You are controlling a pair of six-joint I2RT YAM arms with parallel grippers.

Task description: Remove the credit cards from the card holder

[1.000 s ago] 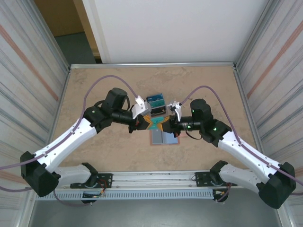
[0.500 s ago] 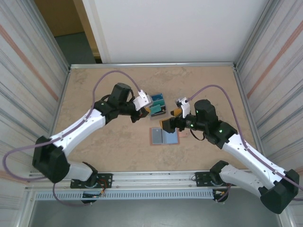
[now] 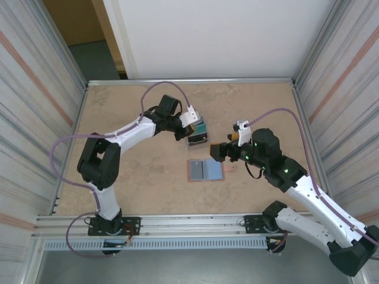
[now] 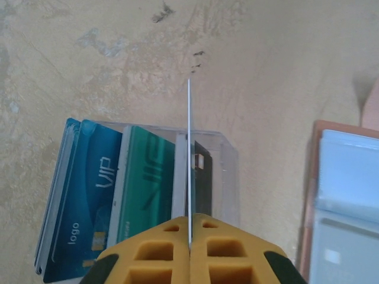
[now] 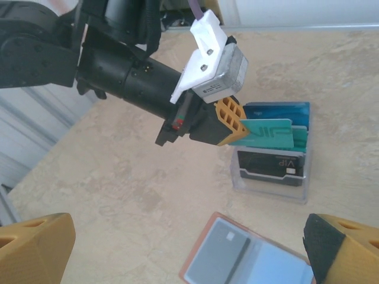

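Soft, even light over the tabletop [image 3: 118,177]; shadows faint and diffuse, no glare; the overhead view is sharp, side walls splaying at the picture's edges; up close, the left gripper's yellow fingers [image 4: 154,260] blur; the right gripper's fingers [image 5: 29,248] go soft at the bottom corners.

Left wrist view: the card holder [image 4: 349,195] runs off the right edge — the held card [image 4: 189,148] shows edge-on, face hidden.

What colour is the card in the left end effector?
Teal-green card with darker green lettering; clearest in the right wrist view.
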